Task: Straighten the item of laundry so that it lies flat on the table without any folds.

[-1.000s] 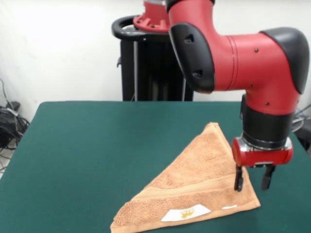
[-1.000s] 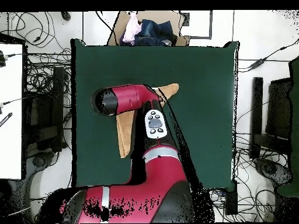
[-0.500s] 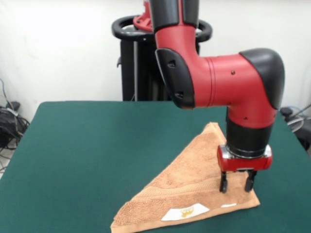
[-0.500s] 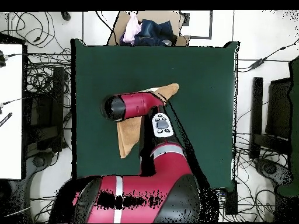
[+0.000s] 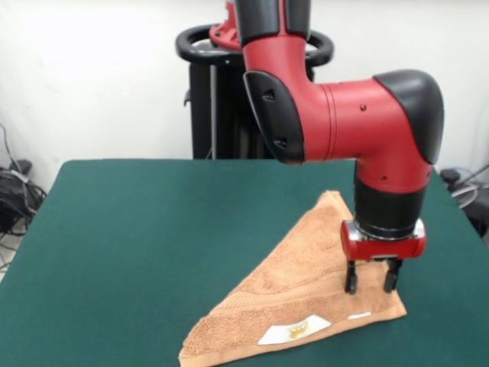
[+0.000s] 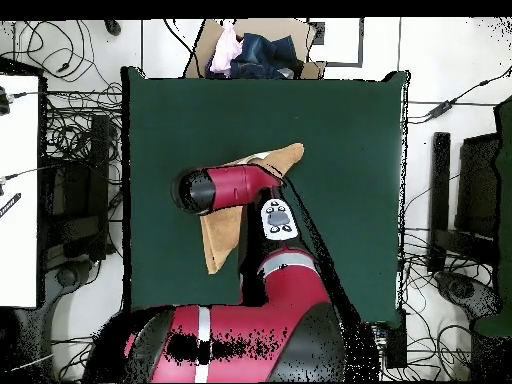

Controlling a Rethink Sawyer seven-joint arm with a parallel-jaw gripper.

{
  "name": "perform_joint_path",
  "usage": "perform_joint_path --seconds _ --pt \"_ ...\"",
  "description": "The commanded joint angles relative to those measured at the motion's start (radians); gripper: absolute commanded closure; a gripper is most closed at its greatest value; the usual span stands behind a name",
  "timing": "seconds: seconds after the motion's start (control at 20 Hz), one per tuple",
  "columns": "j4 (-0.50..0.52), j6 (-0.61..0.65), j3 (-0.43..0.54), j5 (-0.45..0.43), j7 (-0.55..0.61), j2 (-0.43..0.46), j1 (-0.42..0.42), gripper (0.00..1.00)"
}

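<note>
The item of laundry (image 5: 294,287) is a peach-orange towel folded into a triangle on the green table (image 5: 153,245), right of centre near the front edge. A woven band runs across it, and a white label (image 5: 294,330) faces up near its front edge. My gripper (image 5: 371,284) points straight down over the towel's right corner. It is open, with both fingertips (image 5: 351,286) at the cloth's surface. In the overhead view the red arm hides the gripper. The towel (image 6: 219,238) shows below the arm, and one corner sticks out at the upper right.
The overhead view has a cardboard box of clothes (image 6: 255,50) just past the table's top edge. Cables lie on the floor on both sides, and a white surface (image 6: 18,180) stands at the left. The table (image 6: 350,150) is much wider than the towel.
The gripper moved left from the towel's right edge to a spot over its right corner and came down slightly onto the cloth. The towel's front edge shifted a little.
</note>
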Motion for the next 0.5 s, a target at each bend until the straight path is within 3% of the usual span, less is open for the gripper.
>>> perform_joint_path --seconds 0.05,0.25,0.5 --pt "0.141 0.068 0.042 0.055 0.143 -0.023 0.014 0.0" --pt "0.153 0.097 0.038 0.085 0.158 -0.052 0.036 0.0" --pt "0.141 0.035 0.037 0.09 0.156 -0.003 0.041 0.0"
